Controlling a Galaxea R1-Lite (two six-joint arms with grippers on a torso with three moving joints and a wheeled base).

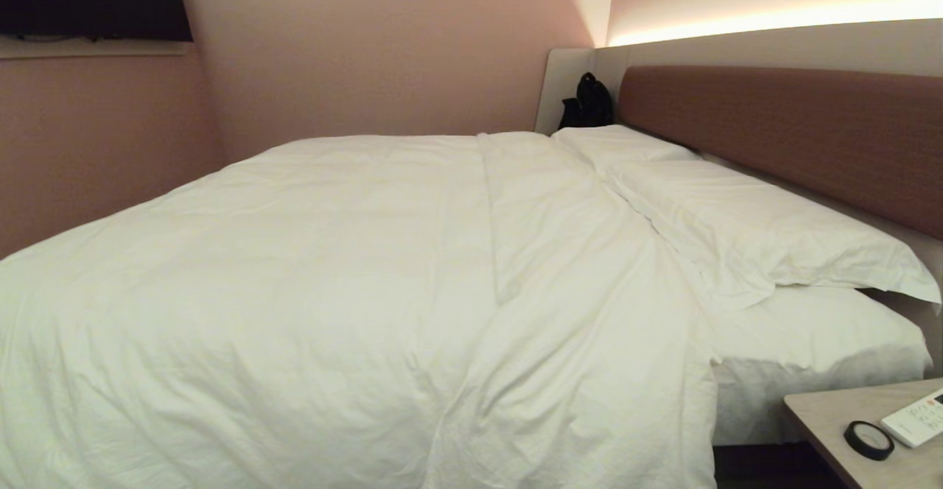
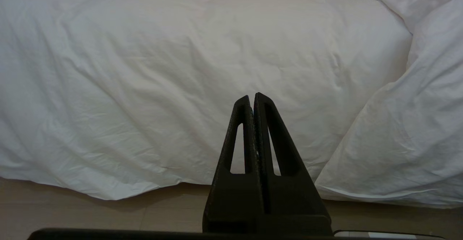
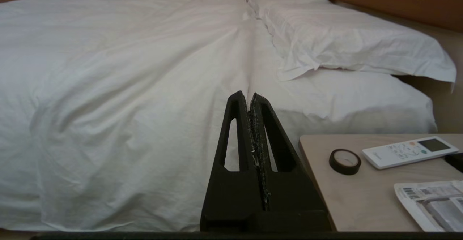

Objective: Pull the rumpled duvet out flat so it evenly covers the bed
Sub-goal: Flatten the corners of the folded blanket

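White cotton fills most of the head view: the duvet (image 1: 309, 290) lies over the bed (image 1: 810, 393), reaching from the near edge to the far side by the wall and hanging down the near side. A long seam-like fold runs across it toward the pillows (image 1: 737, 224), which lie stacked along the reddish-brown headboard (image 1: 796, 135). A strip of sheet shows between the duvet's edge and the pillows. A black bag (image 1: 587, 102) sits in the corner beyond the headboard. Beside the bed stands a small table (image 1: 825, 415) holding a black tape roll (image 1: 868, 440) and a white remote (image 1: 917, 417); the right wrist view also shows a printed paper (image 3: 430, 204) on it. Neither arm appears in the head view. The left gripper (image 2: 253, 97) is pressed together and empty, pointing at the duvet's hanging side just above the floor (image 2: 90, 214). The right gripper (image 3: 247, 96) is likewise pressed together, holding nothing, aimed across the bed with the table just beside it.
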